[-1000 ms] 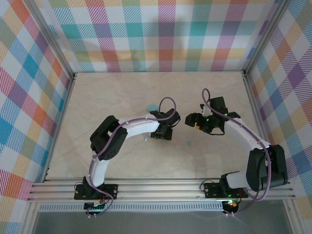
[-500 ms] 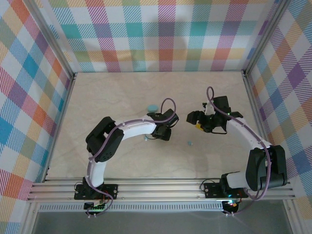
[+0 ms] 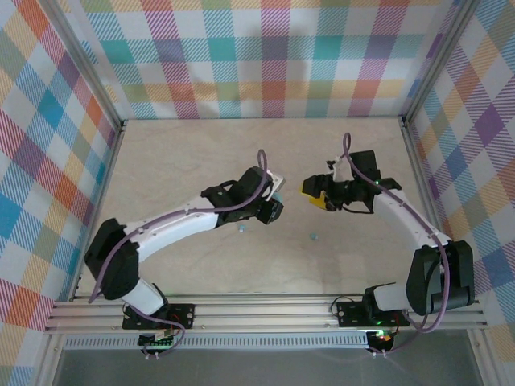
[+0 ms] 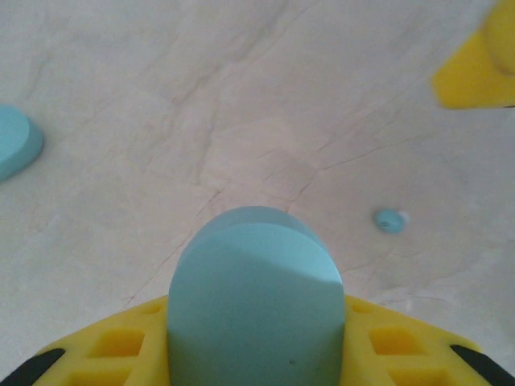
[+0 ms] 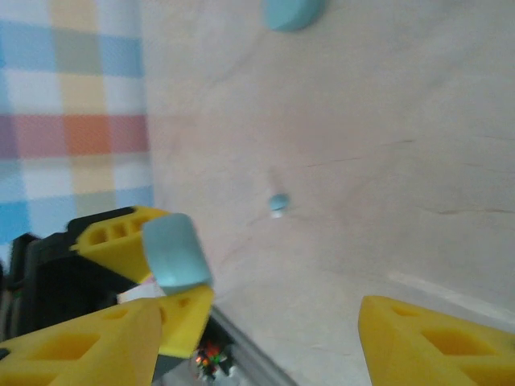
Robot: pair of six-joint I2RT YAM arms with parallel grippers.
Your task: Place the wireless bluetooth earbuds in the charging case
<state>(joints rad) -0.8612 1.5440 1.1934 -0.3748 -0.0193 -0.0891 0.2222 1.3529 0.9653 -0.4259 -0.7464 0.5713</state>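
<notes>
Raised and turned, my left pincer point(image 4: 256, 350) now sits clenched on one charging case point(image 4: 253, 281), facing my released right pincer point(image 3: 315, 198). I judge the case is held ready; my right pincer must take it next. Two cases, the spare case point(image 4: 12, 141) lying on the table point(image 4: 241, 96); two earbuds, left earbud point(image 3: 241, 228) and right earbud point(image 3: 314, 236), lie nearer.

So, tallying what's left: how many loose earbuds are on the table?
2. The left earbud lies just beside the left arm; the right earbud lies in the open, further right. Others may be hidden.
</notes>
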